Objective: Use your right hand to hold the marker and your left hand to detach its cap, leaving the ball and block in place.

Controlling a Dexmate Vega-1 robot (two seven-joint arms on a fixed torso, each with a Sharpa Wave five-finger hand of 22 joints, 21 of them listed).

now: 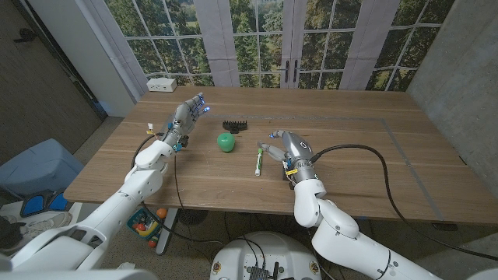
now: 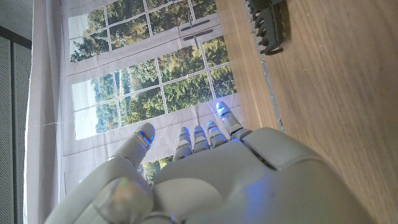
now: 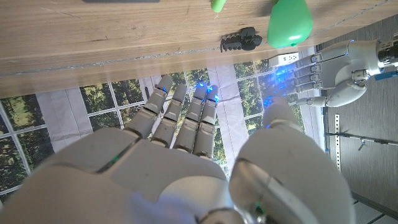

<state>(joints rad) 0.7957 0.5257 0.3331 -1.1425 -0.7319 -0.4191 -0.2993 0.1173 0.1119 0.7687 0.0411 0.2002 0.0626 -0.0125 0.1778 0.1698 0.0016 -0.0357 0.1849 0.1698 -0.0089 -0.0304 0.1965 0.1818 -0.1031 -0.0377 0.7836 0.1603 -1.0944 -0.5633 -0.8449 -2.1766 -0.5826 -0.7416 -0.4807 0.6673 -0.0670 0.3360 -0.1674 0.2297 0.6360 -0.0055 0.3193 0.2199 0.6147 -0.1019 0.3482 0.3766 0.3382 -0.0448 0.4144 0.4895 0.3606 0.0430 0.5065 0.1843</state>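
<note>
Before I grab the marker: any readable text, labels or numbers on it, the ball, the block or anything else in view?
None can be read.
Marker: any print is too small to tell.
Ball: plain green, no marking seen.
Block: dark, no lettering seen.
White box at the table's far edge: too small to read.

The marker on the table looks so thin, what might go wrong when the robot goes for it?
The marker lies flat beside the right robot hand, so the fingers could roll it away. The green ball sits close by and might get bumped. The left robot hand must reach past the ball and the black block.
</note>
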